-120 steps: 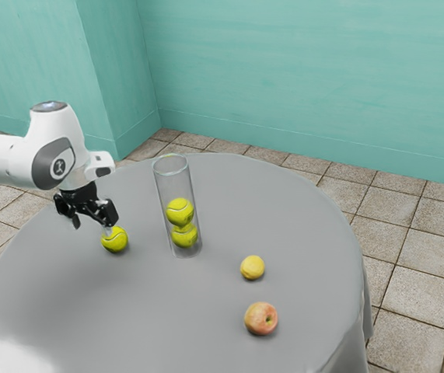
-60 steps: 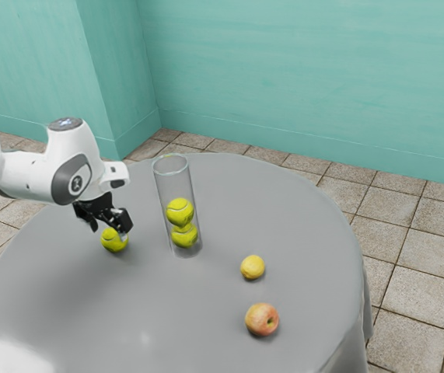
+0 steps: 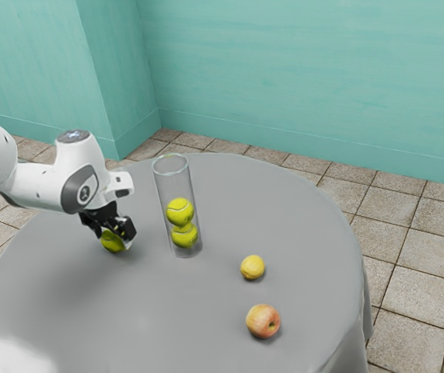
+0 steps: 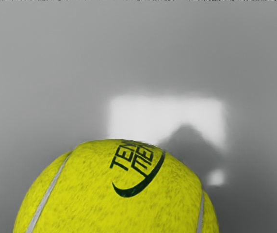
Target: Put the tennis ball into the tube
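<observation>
In the exterior view my gripper (image 3: pixel 113 232) is low over the table, its open fingers spread around the loose tennis ball (image 3: pixel 112 241). The ball rests on the tabletop, its upper part partly hidden by the fingers. Large in the wrist view, the ball (image 4: pixel 114 194) lies just under my hand, dark lettering on its top. The clear tube (image 3: pixel 159 186) stands upright to the exterior view's right of the gripper, with two tennis balls (image 3: pixel 180 211) stacked inside it.
A lemon (image 3: pixel 253 267) and a red-yellow apple (image 3: pixel 263 321) sit on the round grey table (image 3: pixel 183 311), toward the exterior view's right, nearer the camera than the tube. Behind the table stands a teal wall (image 3: pixel 299 78).
My hand has moved toward the exterior view's right and down, from above the loose ball to around it. The apple has shifted very slightly toward the exterior view's lower right.
</observation>
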`<action>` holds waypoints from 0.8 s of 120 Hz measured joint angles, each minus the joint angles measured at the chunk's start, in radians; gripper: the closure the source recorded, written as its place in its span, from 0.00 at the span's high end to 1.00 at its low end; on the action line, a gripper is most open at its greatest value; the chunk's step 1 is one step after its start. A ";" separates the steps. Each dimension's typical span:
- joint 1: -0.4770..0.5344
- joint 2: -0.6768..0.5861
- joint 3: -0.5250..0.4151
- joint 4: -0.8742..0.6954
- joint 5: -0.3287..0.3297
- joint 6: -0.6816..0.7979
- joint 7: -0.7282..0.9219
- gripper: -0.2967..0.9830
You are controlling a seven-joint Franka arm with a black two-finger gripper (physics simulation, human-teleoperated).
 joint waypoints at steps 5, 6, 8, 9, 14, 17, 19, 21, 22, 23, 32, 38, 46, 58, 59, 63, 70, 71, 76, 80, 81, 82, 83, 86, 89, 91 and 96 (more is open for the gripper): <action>0.000 0.009 0.000 0.006 -0.001 0.002 0.001 0.77; 0.000 0.010 0.000 0.007 -0.001 0.003 0.002 0.77; 0.000 0.012 0.000 0.008 -0.001 0.004 0.002 0.77; 0.000 0.013 0.000 0.008 -0.001 0.004 0.002 0.77; 0.000 0.015 0.000 0.010 -0.002 0.006 0.003 0.75; 0.000 0.016 0.000 0.010 -0.003 0.007 0.004 0.73; 0.000 0.016 0.000 0.011 -0.003 0.007 0.005 0.72; 0.000 0.017 0.000 0.011 -0.003 0.008 0.005 0.71; 0.000 0.017 0.000 0.011 -0.003 0.008 0.005 0.70; 0.000 0.017 0.000 0.011 -0.003 0.009 0.005 0.70; 0.000 0.022 0.005 0.012 -0.004 0.011 0.007 0.65; 0.000 0.024 0.009 0.012 -0.004 0.011 0.008 0.62; 0.000 0.025 0.011 0.013 -0.005 0.012 0.009 0.60; 0.000 0.026 0.012 0.013 -0.004 0.014 0.010 0.57; 0.000 0.026 0.012 0.013 -0.004 0.014 0.010 0.57; 0.000 0.025 0.012 0.013 -0.003 0.014 0.010 0.56; 0.000 0.025 0.012 0.013 -0.002 0.014 0.010 0.56; 0.000 0.025 0.012 0.013 -0.002 0.015 0.009 0.56; 0.000 0.022 0.012 0.012 -0.001 0.015 0.009 0.55; 0.000 0.018 0.012 0.012 0.000 0.015 0.008 0.55; -0.001 0.018 0.012 0.012 0.000 0.015 0.008 0.55; -0.001 0.017 0.012 0.011 0.000 0.015 0.008 0.55; -0.001 0.016 0.012 0.011 0.000 0.015 0.008 0.55; -0.001 0.014 0.012 0.011 0.000 0.015 0.007 0.55; -0.001 0.009 0.012 0.009 0.001 0.014 0.007 0.55; -0.001 0.003 0.012 0.008 0.001 0.014 0.007 0.55; -0.002 -0.015 0.012 0.005 0.001 0.012 0.006 0.55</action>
